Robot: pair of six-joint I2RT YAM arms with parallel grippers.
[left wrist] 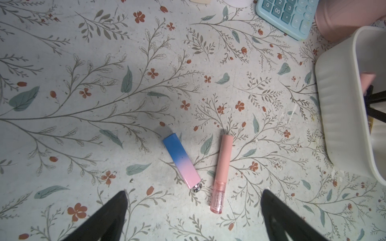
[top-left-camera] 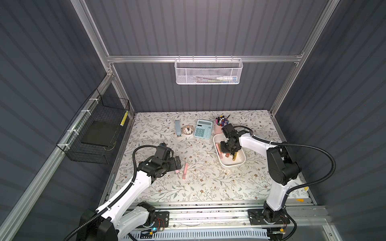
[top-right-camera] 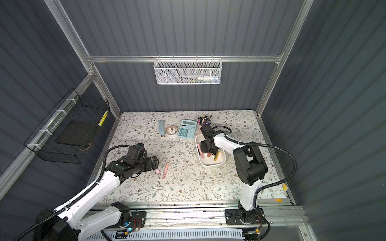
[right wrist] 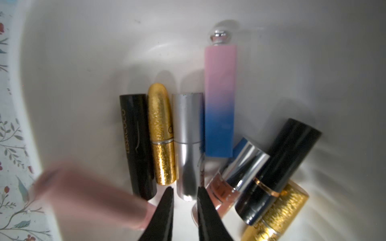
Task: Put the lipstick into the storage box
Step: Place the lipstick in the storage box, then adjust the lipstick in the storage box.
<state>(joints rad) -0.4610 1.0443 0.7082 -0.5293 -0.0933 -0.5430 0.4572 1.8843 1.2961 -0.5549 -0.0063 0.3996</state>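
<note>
The storage box sits right of the centre of the surface, with a cluster of lipsticks lying in it and the right hand over it. The pen cup stands just behind the box's rear left corner. In a row left of the cup lie the calculator, a tape roll and a long block. Left of centre, well apart from the box, a square lipstick and a round tube lie side by side without touching. The square one is on the left, partly under the left hand.

Top views overhead, sharing table; wrist views close.
</note>
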